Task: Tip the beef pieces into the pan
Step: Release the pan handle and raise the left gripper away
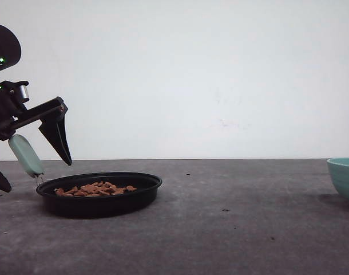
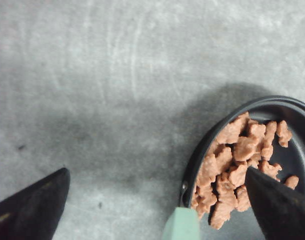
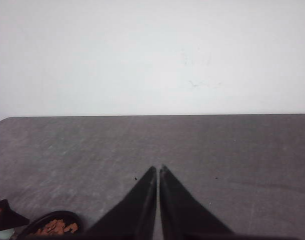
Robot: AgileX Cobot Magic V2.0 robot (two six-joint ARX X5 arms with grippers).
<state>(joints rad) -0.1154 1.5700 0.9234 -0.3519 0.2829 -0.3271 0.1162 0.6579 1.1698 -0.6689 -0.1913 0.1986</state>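
Fingers of the left gripper [image 1: 34, 172] stand wide apart above the mint-green handle [image 1: 26, 155] of the pan [image 1: 100, 193], one black tip hanging just over the rim, the other low at the frame's edge. From where I stand nothing is gripped: the handle rises between the fingers [image 2: 32, 207] but I see no contact with either. Across the bench [image 1: 231, 229], the right gripper [image 3: 158, 172] has its fingers pressed together, empty, hovering over bare surface.

Beef pieces [image 1: 94, 188] already lie in a loose pile inside the pan, heaped toward the handle side. A teal bowl [image 1: 345, 177] sits well apart at the far right edge. To my eye the pouring looks done and the left arm is letting go.

Trouble would come from that near tip. If the arm pulls away low or sideways, the finger could catch the rim or clip the handle, tipping the shallow pan and scattering chunks onto the bench. A straight lift seems safest.
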